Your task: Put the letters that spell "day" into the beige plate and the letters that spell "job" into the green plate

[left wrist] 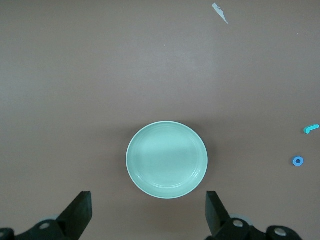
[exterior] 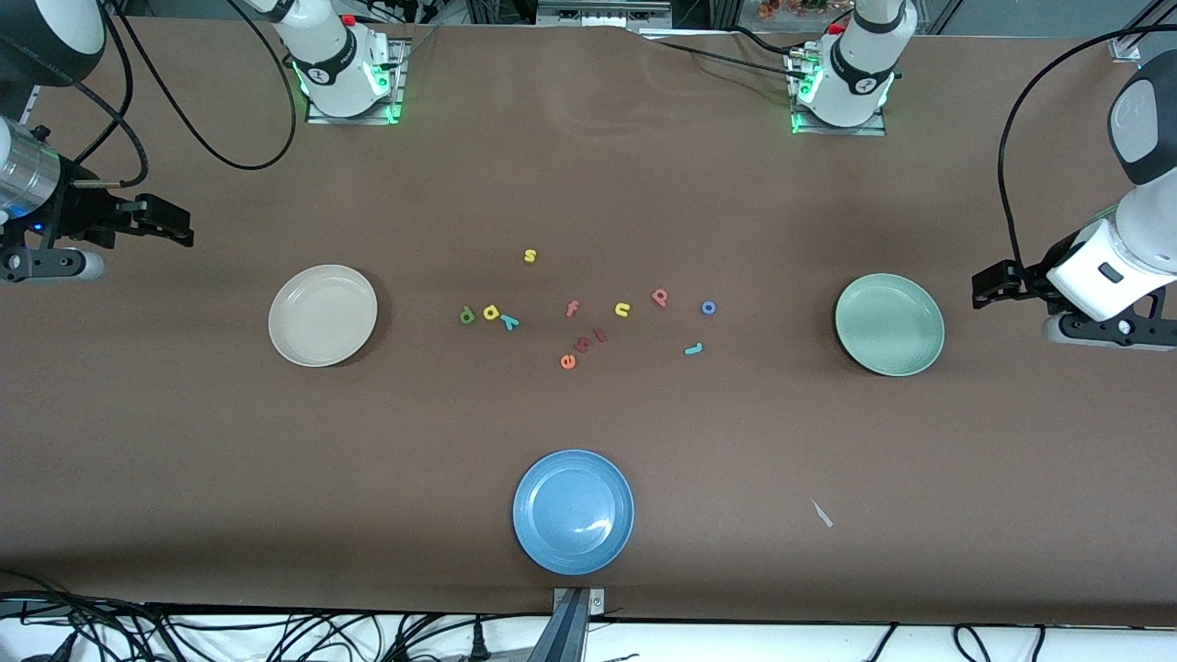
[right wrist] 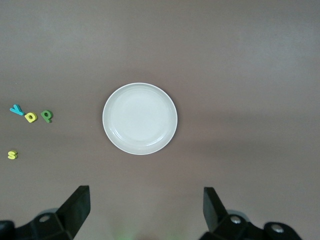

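Observation:
The beige plate (exterior: pixel 323 315) (right wrist: pixel 140 118) lies bare toward the right arm's end, the green plate (exterior: pixel 889 324) (left wrist: pixel 166 160) bare toward the left arm's end. Between them lie the green d (exterior: pixel 467 315) (right wrist: pixel 46 116), yellow a (exterior: pixel 491 313) (right wrist: pixel 31 117) and teal y (exterior: pixel 509 322) (right wrist: pixel 16 109) in a row. The pinkish b (exterior: pixel 659 297), blue o (exterior: pixel 708 308) (left wrist: pixel 298 161) and teal j (exterior: pixel 694 348) (left wrist: pixel 311 129) lie closer to the green plate. My right gripper (exterior: pixel 175 225) (right wrist: pixel 145 207) hangs open over the table beside the beige plate. My left gripper (exterior: pixel 986 287) (left wrist: pixel 148 210) hangs open beside the green plate.
A blue plate (exterior: pixel 573 511) sits near the table's front edge. Other letters lie mid-table: a yellow s (exterior: pixel 530 256), pink f (exterior: pixel 572 309), yellow n (exterior: pixel 622 309) and orange-red e (exterior: pixel 567 361). A pale scrap (exterior: pixel 821 513) lies nearer the camera than the green plate.

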Controlling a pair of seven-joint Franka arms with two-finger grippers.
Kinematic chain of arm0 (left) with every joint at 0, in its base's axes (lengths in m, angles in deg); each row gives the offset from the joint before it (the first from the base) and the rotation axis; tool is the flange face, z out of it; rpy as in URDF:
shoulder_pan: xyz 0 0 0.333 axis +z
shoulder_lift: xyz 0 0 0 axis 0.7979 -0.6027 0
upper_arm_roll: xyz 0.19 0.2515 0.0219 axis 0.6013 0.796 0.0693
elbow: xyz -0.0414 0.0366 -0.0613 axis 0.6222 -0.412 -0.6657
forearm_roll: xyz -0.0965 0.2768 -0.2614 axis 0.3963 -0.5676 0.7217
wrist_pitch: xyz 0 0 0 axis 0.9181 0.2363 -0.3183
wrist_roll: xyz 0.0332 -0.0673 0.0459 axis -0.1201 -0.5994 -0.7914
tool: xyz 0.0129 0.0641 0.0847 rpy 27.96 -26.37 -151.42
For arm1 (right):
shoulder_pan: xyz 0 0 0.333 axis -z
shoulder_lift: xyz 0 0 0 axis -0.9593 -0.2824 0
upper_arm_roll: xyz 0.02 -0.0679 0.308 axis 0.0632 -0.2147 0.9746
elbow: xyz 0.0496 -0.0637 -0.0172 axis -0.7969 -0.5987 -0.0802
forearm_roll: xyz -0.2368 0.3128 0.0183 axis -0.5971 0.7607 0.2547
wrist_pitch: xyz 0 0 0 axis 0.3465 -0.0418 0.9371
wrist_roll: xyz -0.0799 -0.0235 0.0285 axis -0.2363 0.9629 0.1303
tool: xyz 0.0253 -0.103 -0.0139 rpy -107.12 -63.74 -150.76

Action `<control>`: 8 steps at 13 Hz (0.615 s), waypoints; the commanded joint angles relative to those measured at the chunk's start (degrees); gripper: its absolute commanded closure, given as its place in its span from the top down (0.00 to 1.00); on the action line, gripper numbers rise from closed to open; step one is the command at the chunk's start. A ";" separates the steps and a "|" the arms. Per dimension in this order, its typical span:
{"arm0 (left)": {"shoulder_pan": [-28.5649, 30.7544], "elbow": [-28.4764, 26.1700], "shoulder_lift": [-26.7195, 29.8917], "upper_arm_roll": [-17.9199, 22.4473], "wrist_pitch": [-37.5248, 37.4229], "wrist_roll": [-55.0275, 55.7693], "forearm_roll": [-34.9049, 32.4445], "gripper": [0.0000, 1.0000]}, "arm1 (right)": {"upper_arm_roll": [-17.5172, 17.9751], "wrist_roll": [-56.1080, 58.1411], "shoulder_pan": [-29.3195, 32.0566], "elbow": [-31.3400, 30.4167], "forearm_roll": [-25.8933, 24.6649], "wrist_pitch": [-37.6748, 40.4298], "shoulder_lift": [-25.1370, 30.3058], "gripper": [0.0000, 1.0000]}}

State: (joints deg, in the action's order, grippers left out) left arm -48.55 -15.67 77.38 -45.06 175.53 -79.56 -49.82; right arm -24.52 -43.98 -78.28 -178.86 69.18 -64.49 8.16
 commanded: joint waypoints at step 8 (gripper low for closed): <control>-0.25 -0.33 0.64 0.21 -0.54 -0.94 -0.14 1.00 | 0.09 -0.57 0.64 1.73 0.98 0.58 -0.59 1.00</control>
State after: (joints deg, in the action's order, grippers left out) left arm -48.56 -15.67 77.38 -45.06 175.46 -79.56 -49.82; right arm -24.53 -43.98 -78.22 -178.70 69.18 -64.51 8.17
